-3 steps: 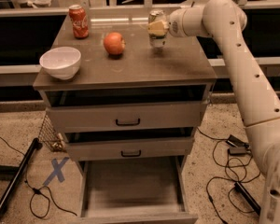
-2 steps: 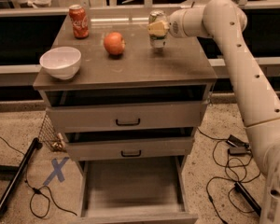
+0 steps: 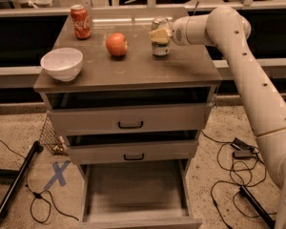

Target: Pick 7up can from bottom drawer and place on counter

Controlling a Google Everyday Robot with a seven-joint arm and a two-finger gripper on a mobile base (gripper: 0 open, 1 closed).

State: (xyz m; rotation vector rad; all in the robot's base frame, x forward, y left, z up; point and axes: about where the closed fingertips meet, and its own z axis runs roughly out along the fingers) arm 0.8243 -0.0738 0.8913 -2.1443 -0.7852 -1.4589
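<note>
The 7up can [image 3: 160, 46] stands upright at the back right of the counter [image 3: 133, 73], its base at or just above the surface. My gripper [image 3: 159, 33] reaches in from the right and is opening around the can's upper half, with a pale fingertip [image 3: 156, 34] across its front. The bottom drawer [image 3: 133, 187] is pulled out below, its grey floor bare.
On the counter stand a red Coca-Cola can [image 3: 80, 21] at the back left, an orange-red fruit [image 3: 117, 44] in the middle and a white bowl [image 3: 62, 63] at the front left. The two upper drawers are partly open. Cables and a black pole [image 3: 16, 180] lie on the floor.
My gripper has lowered the 7up can a little, down to the counter. Nothing else has moved.
</note>
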